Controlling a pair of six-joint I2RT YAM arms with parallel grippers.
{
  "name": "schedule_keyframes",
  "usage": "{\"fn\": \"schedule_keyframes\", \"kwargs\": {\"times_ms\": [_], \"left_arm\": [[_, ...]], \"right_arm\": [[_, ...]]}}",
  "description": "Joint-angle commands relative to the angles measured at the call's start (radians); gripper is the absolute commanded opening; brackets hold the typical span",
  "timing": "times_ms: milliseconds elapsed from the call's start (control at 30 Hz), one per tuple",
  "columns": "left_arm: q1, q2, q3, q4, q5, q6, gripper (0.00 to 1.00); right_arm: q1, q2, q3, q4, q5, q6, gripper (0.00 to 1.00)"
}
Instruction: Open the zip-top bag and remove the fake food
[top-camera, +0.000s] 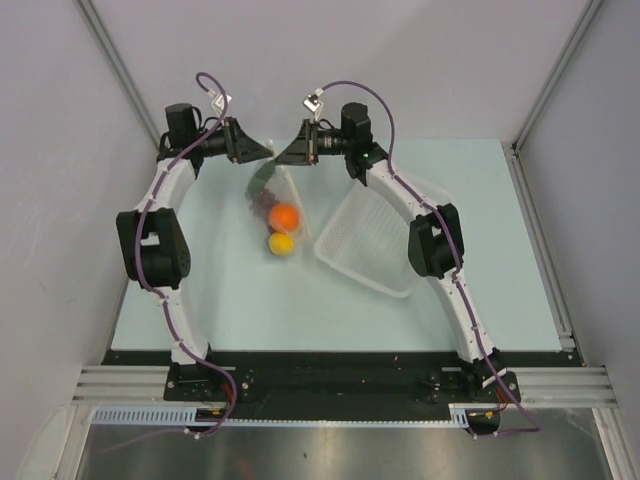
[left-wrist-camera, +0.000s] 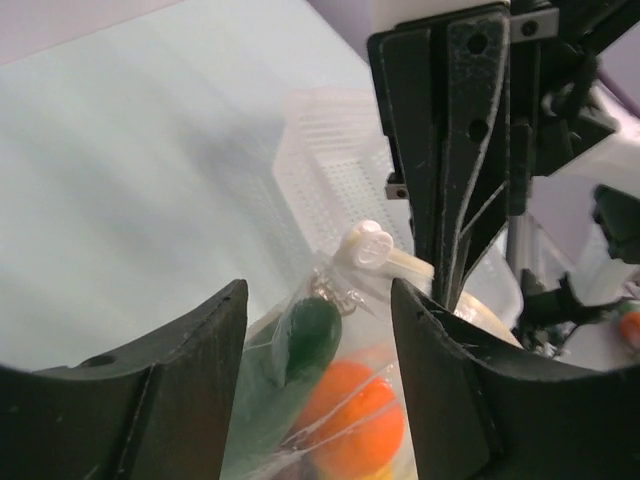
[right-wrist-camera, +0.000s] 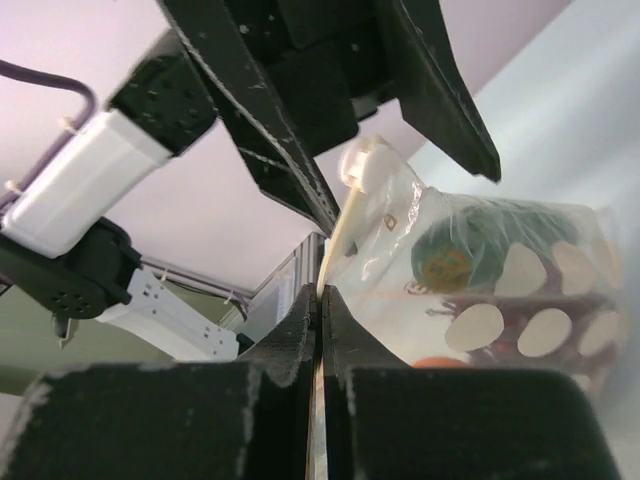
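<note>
The clear zip-top bag (top-camera: 297, 195) hangs above the table's far middle. Inside it are the orange ball (top-camera: 285, 215), the yellow fruit (top-camera: 281, 243), the dark grape bunch (top-camera: 260, 206) and the green cucumber (top-camera: 263, 181). My right gripper (right-wrist-camera: 320, 290) is shut on the bag's top edge (right-wrist-camera: 335, 235), beside the white zip slider (right-wrist-camera: 362, 165). My left gripper (left-wrist-camera: 318, 290) is open, its jaws on either side of the bag (left-wrist-camera: 265, 400) just below the slider (left-wrist-camera: 365, 243), not pinching it. The cucumber (left-wrist-camera: 305, 340) and the orange ball (left-wrist-camera: 350, 415) show through the plastic.
A white perforated basket (top-camera: 375, 255) lies tilted on the table right of the bag, under my right arm; it also shows in the left wrist view (left-wrist-camera: 330, 140). Grey walls close in at the far side and on both sides.
</note>
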Motion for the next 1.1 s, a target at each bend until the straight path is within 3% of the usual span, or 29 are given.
{"fn": "schedule_keyframes", "kwargs": {"times_ms": [0, 67, 200, 233, 300, 333, 367, 400, 467, 500, 533, 600, 700, 767, 833, 867, 900, 933, 1067], "left_arm": [[0.002, 0.005, -0.073, 0.405, 0.178, -0.32, 0.6], [0.004, 0.005, -0.12, 0.618, 0.19, -0.425, 0.46], [0.002, 0.025, -0.152, 0.804, 0.207, -0.62, 0.26], [0.004, 0.026, -0.175, 0.902, 0.206, -0.657, 0.14], [0.01, 0.028, -0.195, 1.006, 0.2, -0.771, 0.0], [0.012, 0.031, -0.208, 1.107, 0.195, -0.81, 0.0], [0.012, 0.034, -0.212, 1.158, 0.19, -0.85, 0.0], [0.012, 0.039, -0.214, 1.201, 0.187, -0.917, 0.0], [0.01, 0.043, -0.22, 1.278, 0.178, -0.976, 0.0], [0.01, 0.04, -0.223, 1.288, 0.175, -0.981, 0.0], [0.012, 0.037, -0.232, 1.285, 0.172, -0.981, 0.0], [0.009, 0.025, -0.241, 1.269, 0.169, -0.964, 0.0], [0.007, 0.003, -0.257, 1.182, 0.17, -0.887, 0.0], [0.007, -0.013, -0.266, 1.046, 0.164, -0.764, 0.0], [0.002, -0.046, -0.255, 0.795, 0.141, -0.627, 0.0], [-0.001, -0.056, -0.24, 0.678, 0.132, -0.447, 0.0], [-0.002, -0.063, -0.187, 0.431, 0.111, -0.351, 0.0], [-0.005, -0.061, -0.162, 0.339, 0.108, -0.273, 0.0], [-0.008, -0.053, -0.145, 0.28, 0.112, -0.218, 0.0]], "right_arm": [[-0.001, 0.007, 0.005, 0.182, -0.053, 0.127, 0.0], [-0.002, 0.002, -0.006, 0.183, -0.053, 0.125, 0.0], [-0.013, -0.013, -0.033, 0.18, -0.041, 0.115, 0.0], [-0.016, -0.013, -0.035, 0.172, -0.035, 0.108, 0.0], [-0.021, -0.018, -0.033, 0.111, -0.028, 0.078, 0.0], [-0.021, -0.021, -0.033, 0.076, -0.012, 0.022, 0.0], [-0.024, -0.034, -0.029, -0.024, 0.008, -0.015, 0.04], [-0.024, -0.044, -0.029, -0.079, 0.033, -0.051, 0.18], [-0.024, -0.068, -0.032, -0.183, 0.093, -0.131, 0.34], [-0.022, -0.076, -0.02, -0.226, 0.123, -0.163, 0.46], [-0.021, -0.08, -0.009, -0.263, 0.178, -0.203, 0.51], [-0.022, -0.088, 0.001, -0.294, 0.199, -0.22, 0.61], [-0.021, -0.088, 0.011, -0.268, 0.212, -0.223, 0.67], [-0.018, -0.088, 0.028, -0.217, 0.205, -0.217, 0.7], [-0.01, -0.085, 0.047, -0.17, 0.185, -0.218, 0.73], [-0.009, -0.085, 0.048, -0.162, 0.18, -0.215, 0.75], [-0.01, -0.08, 0.048, -0.118, 0.161, -0.208, 0.76], [-0.009, -0.076, 0.05, -0.075, 0.151, -0.198, 0.76], [-0.007, -0.047, 0.068, -0.007, 0.116, -0.143, 0.73]]}}
